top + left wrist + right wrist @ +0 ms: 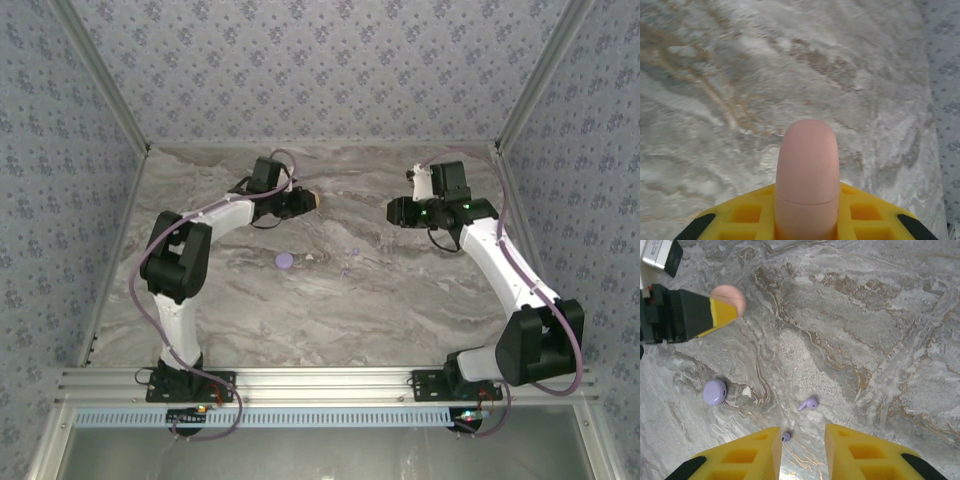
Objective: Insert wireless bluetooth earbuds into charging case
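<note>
1. Right pincer (802, 450) sits closest in its wrist view, jaws apart, empty, over the desk (890, 340).
2. Lilac earbuds (809, 403) lie loose on the desk right of the lilac disc (715, 392), apart from it; the nearer bud (785, 436) is just off the right pincer's fingertip.
3. Left pincer (807, 210) is clamped on the pink case (806, 165), held up beyond the disc.
4. Step, I judge: setting down the pink case. Next: open the left pincer to let it go, keep the right one waiting. The case looks shut and needs opening.
</note>
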{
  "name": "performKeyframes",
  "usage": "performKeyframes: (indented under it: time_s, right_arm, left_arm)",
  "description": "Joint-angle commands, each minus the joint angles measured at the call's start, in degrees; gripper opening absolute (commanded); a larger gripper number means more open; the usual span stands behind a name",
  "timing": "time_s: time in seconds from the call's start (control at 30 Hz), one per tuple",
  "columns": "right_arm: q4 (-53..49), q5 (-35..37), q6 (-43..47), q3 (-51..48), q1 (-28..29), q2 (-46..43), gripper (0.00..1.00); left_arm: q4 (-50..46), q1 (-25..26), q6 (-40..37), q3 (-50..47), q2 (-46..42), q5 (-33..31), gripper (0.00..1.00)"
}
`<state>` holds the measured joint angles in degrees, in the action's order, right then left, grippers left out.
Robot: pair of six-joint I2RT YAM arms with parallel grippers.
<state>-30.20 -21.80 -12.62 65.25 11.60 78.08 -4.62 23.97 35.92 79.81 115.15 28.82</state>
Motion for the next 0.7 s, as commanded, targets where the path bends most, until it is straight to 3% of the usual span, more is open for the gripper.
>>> performKeyframes:
  time_s: [0.0, 0.67]
  right_arm:
    - [-1.0, 0.7, -1.0, -1.2, -0.4, -1.7, 0.30]
    - [-1.4, 1.0, -1.2, -2.4, -0.4, -1.8, 0.31]
  left_arm:
    - [-5.7, -1.0, 1.7, 4.7, 3.1, -0.9, 0.22]
    - [-19.0, -3.0, -0.5, 19.7, 16.0, -3.5, 0.24]
